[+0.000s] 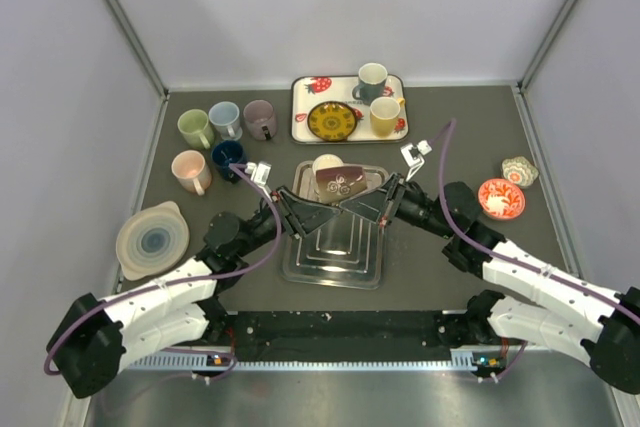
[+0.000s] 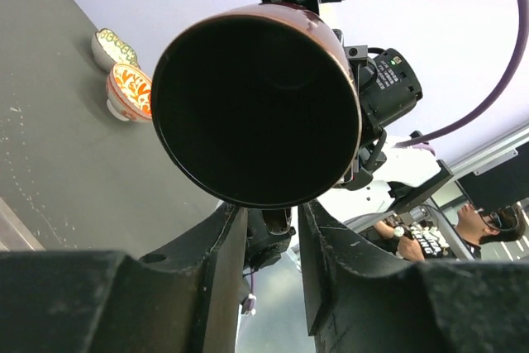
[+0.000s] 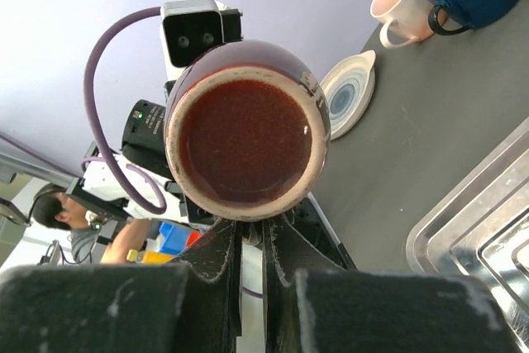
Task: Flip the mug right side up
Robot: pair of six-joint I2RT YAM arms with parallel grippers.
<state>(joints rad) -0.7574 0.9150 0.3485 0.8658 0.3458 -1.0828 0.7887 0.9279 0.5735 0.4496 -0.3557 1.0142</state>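
A dark maroon mug [image 1: 340,182] hangs on its side above the metal tray [image 1: 335,257], between my two grippers. My right gripper [image 1: 372,199] is shut on the mug's handle; in the right wrist view the mug's glazed base [image 3: 248,130] faces the camera just above the right gripper [image 3: 252,225]. In the left wrist view the mug's dark mouth [image 2: 256,105] faces the camera. My left gripper [image 2: 273,212] sits right under the rim, fingers [image 2: 223,262] apart, with the handle showing in the gap beyond them.
At the back stands a patterned tray [image 1: 303,122] with two mugs and a plate. Several mugs [image 1: 225,122] cluster at the back left, with a round lid [image 1: 152,239] below them. Two small bowls [image 1: 500,197] sit at the right. A pale cup [image 1: 325,161] stands behind the held mug.
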